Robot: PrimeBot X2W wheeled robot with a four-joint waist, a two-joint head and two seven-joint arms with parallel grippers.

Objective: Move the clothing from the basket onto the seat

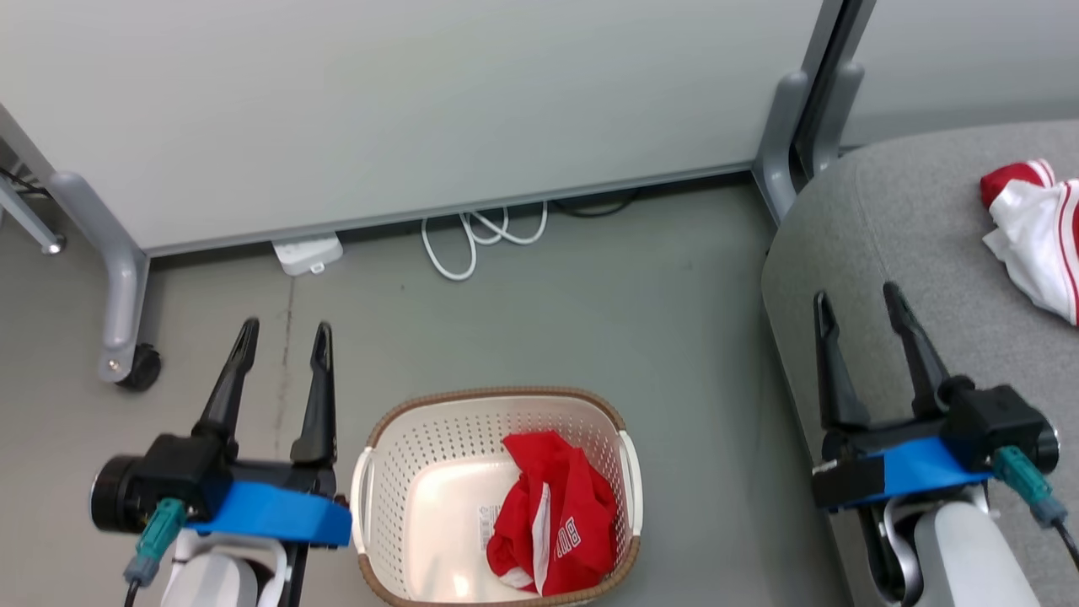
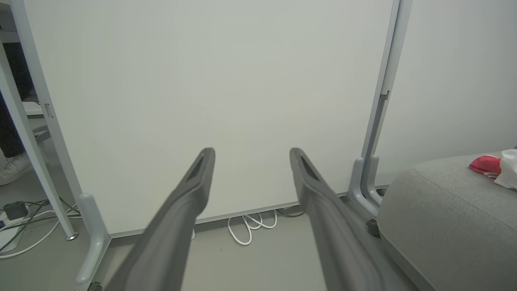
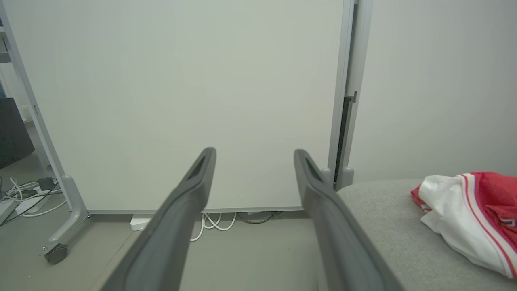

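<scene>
My left pincer (image 1: 285,329) hangs over the floor (image 1: 590,295) just beside the basket (image 1: 497,394), its two fingers spread wide with nothing between them. My right pincer (image 1: 856,297) is spread just as wide and holds nothing, above the near edge of the grey seat (image 1: 910,211). One red garment (image 1: 556,514) lies crumpled in the basket's right half, white lettering showing. The other garment (image 1: 1041,236), red and white, lies on the seat, well apart from my right fingers.
</scene>
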